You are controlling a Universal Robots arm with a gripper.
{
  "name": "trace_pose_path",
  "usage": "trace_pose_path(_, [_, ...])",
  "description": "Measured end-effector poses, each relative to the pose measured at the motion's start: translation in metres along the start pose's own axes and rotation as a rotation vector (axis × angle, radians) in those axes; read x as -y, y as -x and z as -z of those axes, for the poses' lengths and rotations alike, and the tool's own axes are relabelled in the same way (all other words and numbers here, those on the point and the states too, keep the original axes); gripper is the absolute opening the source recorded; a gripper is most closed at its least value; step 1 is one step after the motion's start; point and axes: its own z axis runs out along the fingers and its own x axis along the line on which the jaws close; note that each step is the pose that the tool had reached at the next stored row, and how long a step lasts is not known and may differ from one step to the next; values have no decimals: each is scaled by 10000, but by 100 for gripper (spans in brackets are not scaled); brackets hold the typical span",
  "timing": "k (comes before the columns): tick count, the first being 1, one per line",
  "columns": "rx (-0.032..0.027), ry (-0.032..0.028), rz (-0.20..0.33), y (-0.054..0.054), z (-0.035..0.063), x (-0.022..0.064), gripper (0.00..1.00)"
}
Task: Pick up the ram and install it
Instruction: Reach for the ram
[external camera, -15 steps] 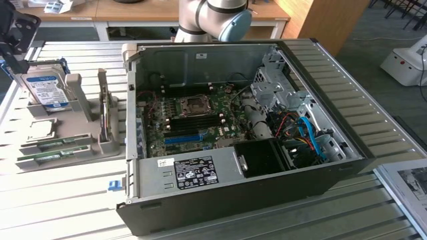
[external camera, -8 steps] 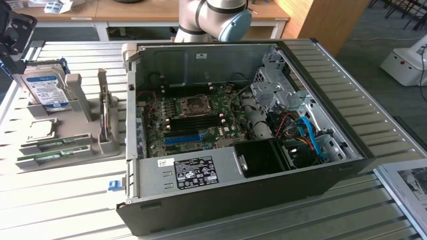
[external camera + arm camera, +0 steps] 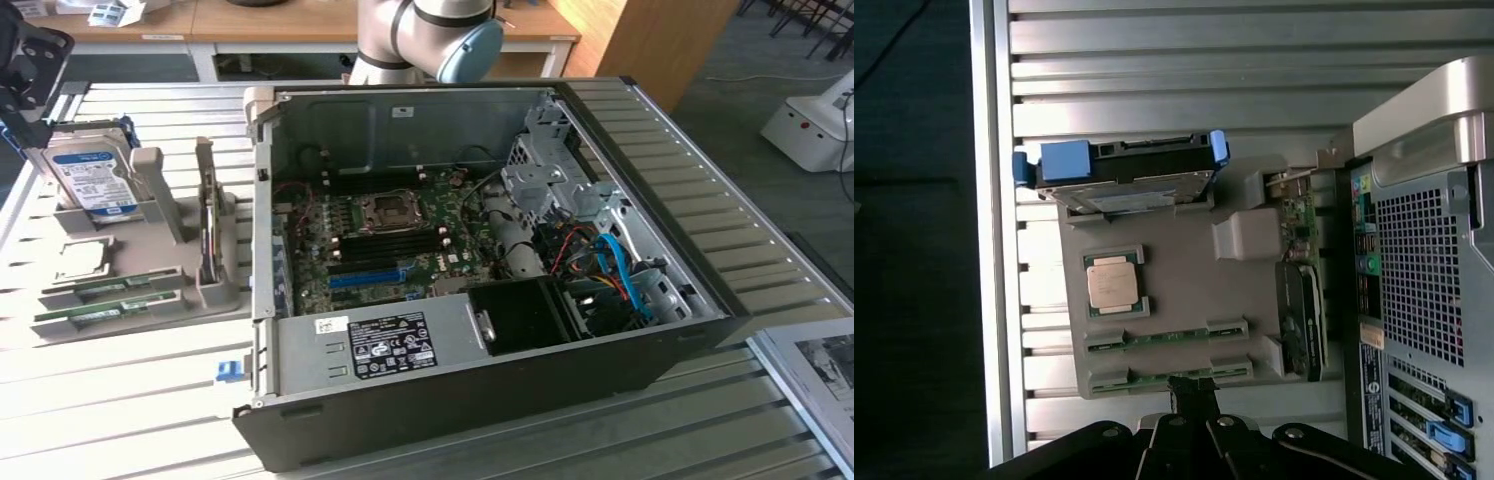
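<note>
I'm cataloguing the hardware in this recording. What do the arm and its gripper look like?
The arm is a thick silver-grey tube with rounded joints, one of them closed by a light blue cap. The gripper is matt black, with narrow fingers on a wider body with rounded lobes.

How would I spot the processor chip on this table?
Beside the open computer case, on the exterior view's left, sits a grey parts tray. The processor chip lies flat on it between the upright hard drive and two green ram sticks. It is the only square, silver-topped piece.
</note>
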Motion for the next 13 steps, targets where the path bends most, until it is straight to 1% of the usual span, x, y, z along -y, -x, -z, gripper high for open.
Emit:
trace_pose_path(4, [-5, 3, 145, 0, 0, 0, 10])
trace_pose_path(10, [-21, 12, 601, 0, -1, 0, 10])
trace_pose_path(13, [-22, 13, 627, 0, -1, 0, 10])
